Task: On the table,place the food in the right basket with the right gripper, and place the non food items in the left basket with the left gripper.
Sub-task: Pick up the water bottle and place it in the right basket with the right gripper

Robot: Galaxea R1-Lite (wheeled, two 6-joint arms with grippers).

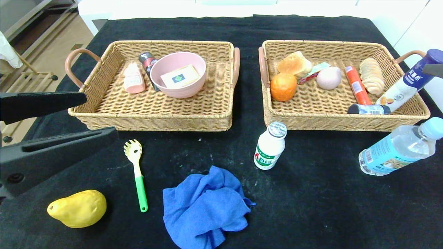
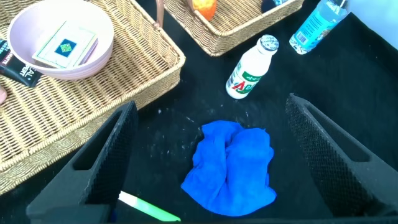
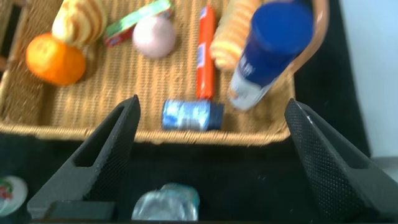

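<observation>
My right gripper (image 3: 212, 104) is open above the front right corner of the right basket (image 1: 341, 123), with nothing between its fingers. Only a finger (image 1: 434, 70) shows in the head view. The white bottle with dark-blue cap (image 1: 405, 86) leans tilted in that corner, beyond the fingers. The clear water bottle (image 1: 398, 148) stands on the table right of centre. The small green-labelled bottle (image 1: 270, 147) stands before the basket. The yellow pear (image 1: 78, 208) lies front left. My left gripper (image 2: 211, 106) hangs open above the blue cloth (image 2: 233, 165), holding nothing.
The left basket (image 1: 152, 114) holds a pink bowl (image 1: 178, 74) with a card, a small pink bottle (image 1: 134, 79) and a dark tube. A yellow-green pasta fork (image 1: 136, 173) lies near the pear. The right basket holds bread, an orange (image 1: 283, 87), a sausage and a can.
</observation>
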